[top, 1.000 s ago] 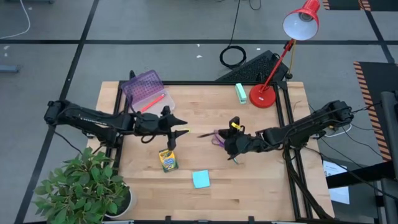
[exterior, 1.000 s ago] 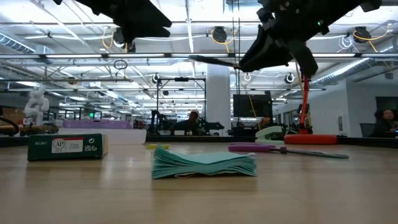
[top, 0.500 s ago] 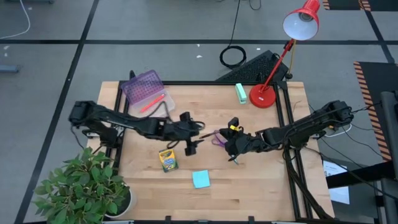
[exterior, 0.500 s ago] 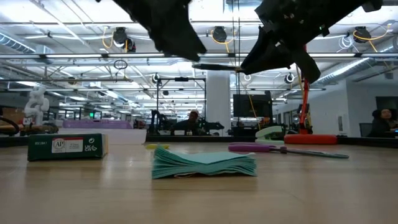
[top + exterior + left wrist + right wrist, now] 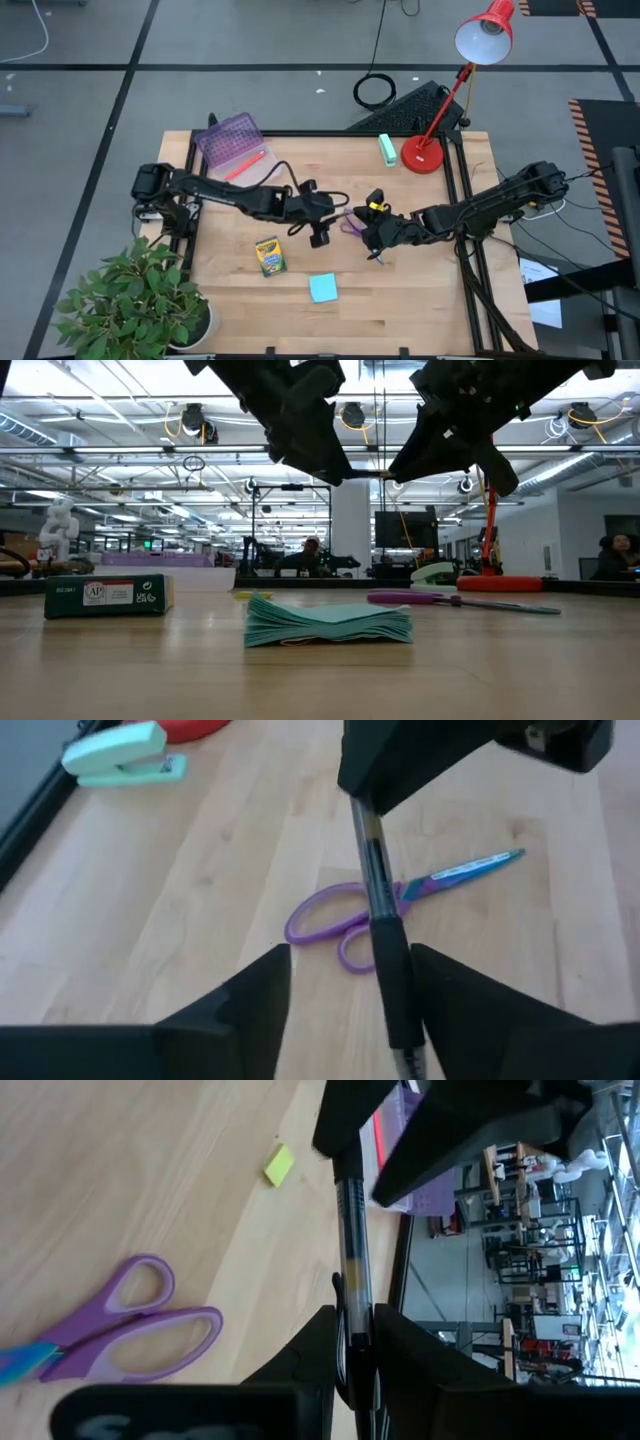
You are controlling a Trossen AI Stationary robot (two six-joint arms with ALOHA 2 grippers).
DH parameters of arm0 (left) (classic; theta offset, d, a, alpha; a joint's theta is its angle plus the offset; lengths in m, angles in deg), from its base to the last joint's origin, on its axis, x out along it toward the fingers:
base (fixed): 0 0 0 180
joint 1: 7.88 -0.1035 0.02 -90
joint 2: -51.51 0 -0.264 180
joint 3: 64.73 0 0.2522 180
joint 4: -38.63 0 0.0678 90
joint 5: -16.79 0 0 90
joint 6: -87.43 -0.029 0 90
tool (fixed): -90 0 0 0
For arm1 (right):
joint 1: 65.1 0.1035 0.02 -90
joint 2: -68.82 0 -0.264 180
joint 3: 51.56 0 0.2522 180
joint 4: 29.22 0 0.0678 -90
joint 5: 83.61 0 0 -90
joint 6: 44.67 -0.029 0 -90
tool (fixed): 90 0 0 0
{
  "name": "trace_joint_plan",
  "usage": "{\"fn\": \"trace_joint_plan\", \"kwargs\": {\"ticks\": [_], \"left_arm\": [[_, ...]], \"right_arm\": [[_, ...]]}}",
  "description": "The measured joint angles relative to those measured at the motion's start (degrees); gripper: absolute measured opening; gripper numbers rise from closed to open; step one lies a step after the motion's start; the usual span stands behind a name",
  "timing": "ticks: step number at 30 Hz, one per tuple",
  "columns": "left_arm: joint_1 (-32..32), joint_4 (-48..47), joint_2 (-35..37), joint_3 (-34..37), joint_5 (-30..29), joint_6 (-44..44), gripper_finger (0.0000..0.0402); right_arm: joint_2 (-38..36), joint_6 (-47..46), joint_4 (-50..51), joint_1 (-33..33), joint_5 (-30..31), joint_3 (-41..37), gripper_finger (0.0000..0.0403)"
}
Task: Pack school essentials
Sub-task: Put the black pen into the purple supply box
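Note:
My right gripper (image 5: 368,226) holds a black pen (image 5: 350,1230) level in the air above the middle of the table, its free end pointing toward the table's left. My left gripper (image 5: 326,222) is open. Its two fingers stand on either side of the pen's free end (image 5: 392,982); I see no touch. Purple-handled scissors (image 5: 345,920) lie flat on the table below the pen. A yellow-green crayon box (image 5: 270,257) and a light-blue sticky-note pad (image 5: 322,288) lie nearer the front edge. A tiny yellow eraser (image 5: 279,1165) lies on the wood. My right gripper pinches the pen between its two fingers at the clip end (image 5: 346,1342). The fingers come level from the table's right and lie along the pen. The pen sticks out level toward the left gripper, lifted clear of the table.
A purple case (image 5: 232,142) with a pink pen (image 5: 245,163) at its edge sits at the far left. A mint-green block (image 5: 387,149) and a red desk lamp (image 5: 425,152) stand at the far right. A potted plant (image 5: 140,300) is off the near left corner.
My left gripper has reached toward the table's right, up to the pen held by my right gripper. Its open fingers now stand around the pen's free end. The right gripper and pen have kept still.

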Motion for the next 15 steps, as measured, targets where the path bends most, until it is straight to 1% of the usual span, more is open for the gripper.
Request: {"fn": "trace_joint_plan", "kwargs": {"ticks": [4,12,13,15], "left_arm": [[-0.4,0.0,0.2,0.0,1.7,0.3,0.0146],[-0.5,0.0,0.2,0.0,1.9,-0.4,0.0028],[-0.6,0.0,0.2,0.0,1.9,-0.5,0.0015],[-0.7,0.0,0.2,0.0,1.9,-0.6,0.0006]], "right_arm": [[0.0,0.0,-0.6,0.0,0.3,0.0,0.0052],[0.0,-0.3,-1.0,0.0,0.0,0.0,0.0052],[0.0,-0.3,-1.2,0.0,0.0,0.0,0.0051],[0.0,-0.4,-1.5,0.0,0.0,0.0,0.0053]]}}
